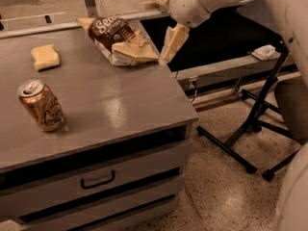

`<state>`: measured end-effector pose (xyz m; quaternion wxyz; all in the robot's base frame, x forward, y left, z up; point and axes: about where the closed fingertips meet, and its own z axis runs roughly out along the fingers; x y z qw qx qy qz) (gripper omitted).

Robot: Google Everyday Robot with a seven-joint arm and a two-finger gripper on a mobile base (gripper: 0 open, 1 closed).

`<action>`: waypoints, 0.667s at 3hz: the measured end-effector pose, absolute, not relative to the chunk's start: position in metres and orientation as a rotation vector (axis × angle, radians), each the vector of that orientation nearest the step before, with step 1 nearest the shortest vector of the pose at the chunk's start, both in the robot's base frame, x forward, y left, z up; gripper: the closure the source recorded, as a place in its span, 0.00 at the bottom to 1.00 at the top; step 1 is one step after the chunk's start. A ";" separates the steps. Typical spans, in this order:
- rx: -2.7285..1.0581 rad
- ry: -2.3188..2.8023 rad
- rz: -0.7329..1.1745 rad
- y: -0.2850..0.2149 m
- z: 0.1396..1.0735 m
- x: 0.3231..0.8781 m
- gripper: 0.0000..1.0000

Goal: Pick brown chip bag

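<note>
At the far right of the grey cabinet top [120, 109], the brown chip bag [120, 38] lies crumpled, one pale end almost at the right edge. Just beyond that edge hangs the gripper [161, 27], spread wide and holding nothing (its lower finger [174, 41] is just beside the bag). Bare top separates the bag from the yellow sponge [45, 57] and the upright copper can [41, 105] near left. Below, the drawer [97, 176] is shut. A black stand [252, 121] occupies the floor right.

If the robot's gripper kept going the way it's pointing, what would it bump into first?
Probably the right edge of the table, beside the brown chip bag. The gripper points down there, but depth is unclear, so it might miss.
</note>
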<state>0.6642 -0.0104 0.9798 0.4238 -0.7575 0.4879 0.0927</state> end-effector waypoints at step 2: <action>-1.830 1.303 0.283 0.056 0.941 0.704 0.00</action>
